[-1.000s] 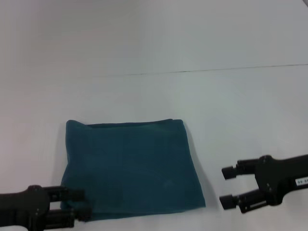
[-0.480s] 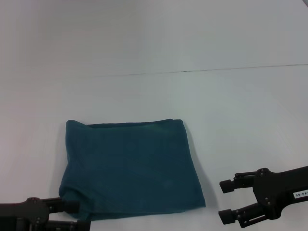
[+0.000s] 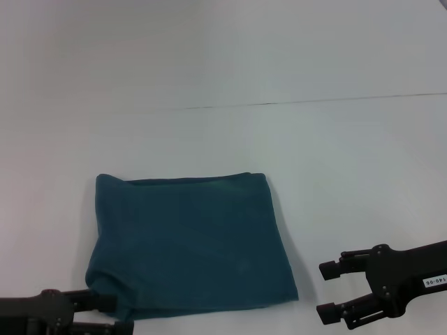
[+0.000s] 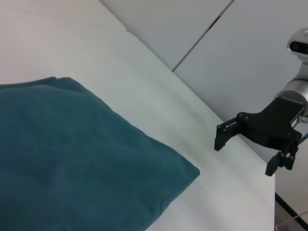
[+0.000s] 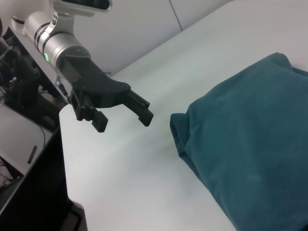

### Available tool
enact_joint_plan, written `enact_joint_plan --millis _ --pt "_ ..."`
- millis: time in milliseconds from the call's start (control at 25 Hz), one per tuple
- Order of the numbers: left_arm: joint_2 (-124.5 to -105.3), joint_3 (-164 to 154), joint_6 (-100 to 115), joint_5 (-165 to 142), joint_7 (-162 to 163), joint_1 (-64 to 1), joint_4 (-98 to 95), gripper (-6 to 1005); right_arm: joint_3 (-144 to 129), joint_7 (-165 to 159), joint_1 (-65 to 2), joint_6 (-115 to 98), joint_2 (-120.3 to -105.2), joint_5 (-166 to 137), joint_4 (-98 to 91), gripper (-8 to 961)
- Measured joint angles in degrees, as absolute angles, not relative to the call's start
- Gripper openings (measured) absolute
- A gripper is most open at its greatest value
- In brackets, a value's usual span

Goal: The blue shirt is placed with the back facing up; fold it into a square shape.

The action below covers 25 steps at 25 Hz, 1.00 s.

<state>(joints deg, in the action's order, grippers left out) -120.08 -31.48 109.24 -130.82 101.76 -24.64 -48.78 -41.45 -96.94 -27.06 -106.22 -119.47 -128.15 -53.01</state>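
Observation:
The blue shirt (image 3: 188, 244) lies folded into a rough square on the white table (image 3: 349, 174), plain side up, with a slightly bunched near-left corner. My left gripper (image 3: 115, 314) hovers at that corner, well above the table, open and empty. The right wrist view shows the left gripper (image 5: 122, 122) with its fingers apart beside the shirt (image 5: 250, 144). My right gripper (image 3: 325, 292) hovers open to the right of the shirt's near-right corner, apart from it. In the left wrist view the right gripper (image 4: 245, 156) is beyond the shirt (image 4: 72, 154).
A thin seam (image 3: 314, 101) crosses the table behind the shirt. The table's near-left corner edge (image 5: 62, 144) is close under the left gripper, with dark equipment (image 5: 19, 82) beyond it on the floor side.
The left gripper has drawn back from the shirt's near-left corner toward the table's near edge. The right gripper has also slid back a little. The shirt has stayed put.

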Motion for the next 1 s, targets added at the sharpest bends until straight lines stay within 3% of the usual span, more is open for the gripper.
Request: enact_joint_plan --millis 1000 --pt "-120.21 -31.5 108.4 -133.5 101.8 -24.8 -48.8 921 -41.5 -96.8 -27.1 -105.5 -119.53 -128.6 -52.0 945"
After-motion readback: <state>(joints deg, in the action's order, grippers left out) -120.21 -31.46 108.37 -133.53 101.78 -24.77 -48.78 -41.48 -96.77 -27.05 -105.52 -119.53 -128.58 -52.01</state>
